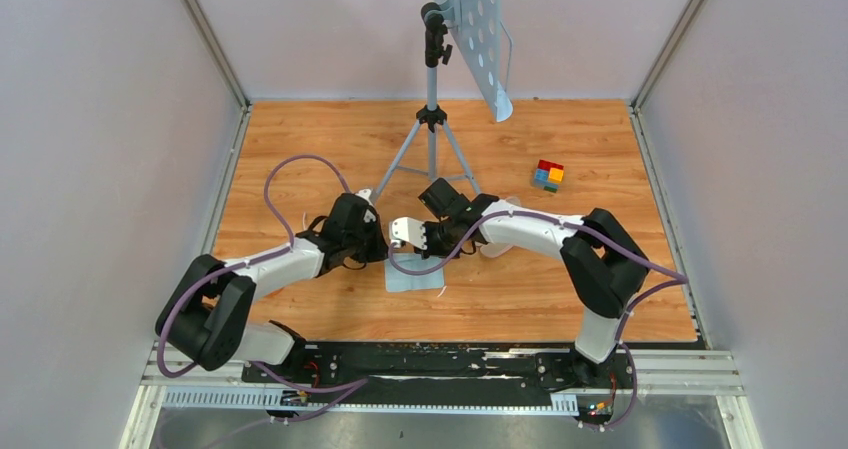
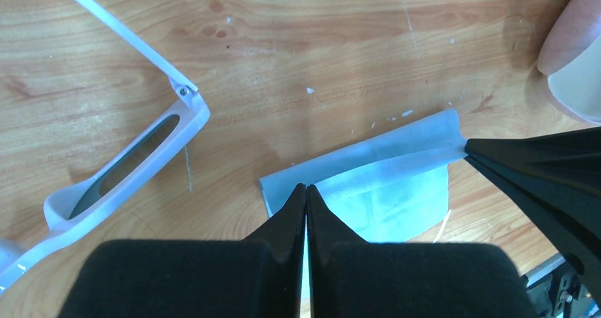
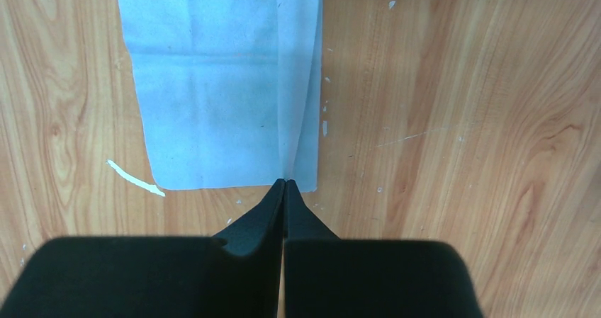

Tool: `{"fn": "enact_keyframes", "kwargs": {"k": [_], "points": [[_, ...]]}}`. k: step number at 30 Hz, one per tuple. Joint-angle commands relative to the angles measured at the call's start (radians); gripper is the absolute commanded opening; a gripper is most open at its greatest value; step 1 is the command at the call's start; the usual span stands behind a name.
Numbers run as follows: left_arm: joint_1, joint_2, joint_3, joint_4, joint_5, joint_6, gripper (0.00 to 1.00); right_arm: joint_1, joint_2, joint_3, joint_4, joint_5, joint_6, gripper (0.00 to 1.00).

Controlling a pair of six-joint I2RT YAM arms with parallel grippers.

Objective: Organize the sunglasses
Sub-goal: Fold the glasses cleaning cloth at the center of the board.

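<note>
White-framed sunglasses (image 2: 127, 169): dark lenses, lying on the wooden table (image 2: 319, 49), at the left edge of the left wrist view. At least one thin white arm is unfolded, running away to the upper left.
Long axis: the frame front slants from lower left to upper right, ending at the hinge.
Left gripper (image 2: 306, 190): jaws pressed together, seemingly pinching a folded edge of the cloth. The sunglasses lie just to its left, apart from it, with bare wood between.
Right gripper (image 3: 285, 185): jaws closed on a raised fold at the cloth's far edge. No sunglasses appear in its own view.
Blue-grey cloth (image 2: 383, 190): partly folded over, held between the two grippers.
Pink case (image 2: 577, 49): only its rounded end shows, beyond the cloth, on the side away from the sunglasses.
Nearer arm: the left, judging by these views.
Coming move: probably the left gripper must let go of the cloth, swing left, and close across the slanted frame rather than along it.
</note>
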Motion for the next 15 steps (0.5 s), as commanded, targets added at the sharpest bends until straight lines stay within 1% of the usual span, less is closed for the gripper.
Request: {"fn": "enact_keyframes", "kwargs": {"k": [1, 15], "points": [[0.002, -0.036, -0.027, 0.005, 0.019, -0.010, 0.00, 0.022, -0.040, -0.029, -0.003, 0.003, 0.026, 0.00], [-0.012, -0.060, -0.046, 0.001, 0.032, -0.019, 0.00, 0.046, -0.060, -0.074, -0.003, -0.006, 0.041, 0.00]]}}
